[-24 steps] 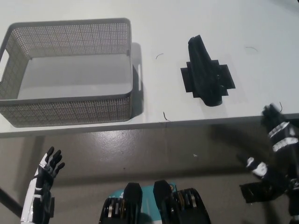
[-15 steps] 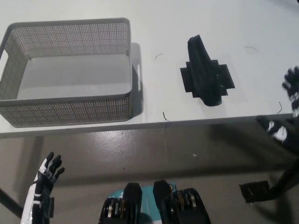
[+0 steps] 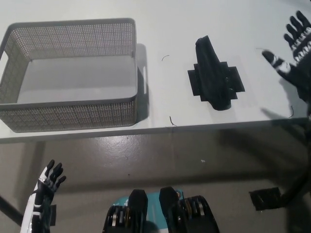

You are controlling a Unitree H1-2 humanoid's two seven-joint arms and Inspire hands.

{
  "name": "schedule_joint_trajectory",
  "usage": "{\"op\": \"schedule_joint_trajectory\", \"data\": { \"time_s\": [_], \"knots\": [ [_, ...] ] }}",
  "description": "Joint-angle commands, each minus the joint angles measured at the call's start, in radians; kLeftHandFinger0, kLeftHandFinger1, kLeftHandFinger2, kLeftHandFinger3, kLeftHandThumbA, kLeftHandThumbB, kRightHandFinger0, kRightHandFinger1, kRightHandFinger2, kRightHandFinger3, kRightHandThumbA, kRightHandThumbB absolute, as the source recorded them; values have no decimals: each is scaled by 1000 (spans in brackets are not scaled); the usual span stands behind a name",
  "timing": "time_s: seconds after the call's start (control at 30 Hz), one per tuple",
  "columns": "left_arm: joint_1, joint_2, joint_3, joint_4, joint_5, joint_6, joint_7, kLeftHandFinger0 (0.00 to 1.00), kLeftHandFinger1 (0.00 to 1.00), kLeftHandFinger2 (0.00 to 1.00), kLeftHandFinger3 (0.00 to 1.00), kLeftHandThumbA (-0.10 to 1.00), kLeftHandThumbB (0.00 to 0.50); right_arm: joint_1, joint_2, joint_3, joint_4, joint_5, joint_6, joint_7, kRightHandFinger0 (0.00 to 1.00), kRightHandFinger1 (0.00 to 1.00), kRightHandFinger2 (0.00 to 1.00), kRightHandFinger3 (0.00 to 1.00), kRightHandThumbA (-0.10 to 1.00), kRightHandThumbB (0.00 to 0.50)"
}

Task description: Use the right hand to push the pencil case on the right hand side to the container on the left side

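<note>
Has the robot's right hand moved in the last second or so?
Yes. The right hand has risen from below the table edge to above it, right of the pencil case.

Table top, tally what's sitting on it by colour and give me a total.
Grey: 1, the grey perforated plastic basket
Black: 1, the black fabric pencil case
Total: 2 on the white table

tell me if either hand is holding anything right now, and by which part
Nothing is held. The right hand is open above the table's right edge, apart from the pencil case. The left hand hangs open below the table.
</note>
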Motion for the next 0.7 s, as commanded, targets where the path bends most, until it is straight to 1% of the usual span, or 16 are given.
{"op": "schedule_joint_trajectory", "data": {
  "time_s": [0.0,0.13,0.17,0.2,0.23,0.3,0.33,0.37,0.47,0.57,0.6,0.67],
  "knots": [
    [11,0,7,-33,-11,-40,-21,1000,1000,1000,1000,1000,375,-157,-22,-25,205,51,-27,51,1000,1000,1000,1000,1000,264],
    [15,-3,9,-38,-8,-40,-18,1000,1000,1000,1000,1000,373,-302,-29,-39,489,54,-101,79,1000,1000,1000,1000,1000,230],
    [16,-4,10,-40,-8,-40,-20,1000,1000,1000,1000,1000,370,-344,-32,-46,574,59,-119,86,1000,1000,1000,1000,1000,226],
    [18,-5,10,-40,-9,-40,-20,1000,1000,1000,1000,1000,367,-352,-33,-48,592,59,-127,89,1000,1000,1000,1000,1000,227],
    [20,-6,11,-42,-16,-40,-24,1000,1000,1000,1000,1000,366,-403,-38,-50,693,57,-145,96,1000,1000,1000,1000,1000,215],
    [26,-7,11,-44,-19,-40,-27,1000,1000,1000,1000,1000,365,-460,-41,-58,803,57,-156,94,1000,1000,1000,1000,1000,244],
    [27,-9,11,-45,-19,-40,-28,1000,1000,1000,1000,1000,366,-470,-43,-61,825,58,-161,96,1000,1000,1000,1000,1000,249],
    [28,-11,9,-45,-24,-40,-29,1000,1000,1000,1000,1000,369,-491,-42,-67,862,60,-162,93,1000,1000,1000,1000,1000,280],
    [32,-15,7,-52,-24,-40,-25,1000,1000,1000,1000,1000,374,-544,-38,-79,948,62,-155,87,1000,1000,1000,1000,1000,254],
    [38,-19,6,-54,-34,-40,-36,1000,1000,1000,1000,1000,374,-574,-28,-84,1007,56,-157,84,1000,1000,1000,1000,1000,259],
    [41,-20,5,-56,-34,-40,-35,1000,1000,1000,1000,1000,384,-583,-22,-83,1026,50,-158,78,1000,1000,1000,1000,1000,263],
    [50,-26,3,-66,-29,-40,-35,1000,1000,1000,1000,1000,391,-592,-11,-80,1050,39,-157,65,1000,1000,1000,1000,1000,282]
  ]
}}
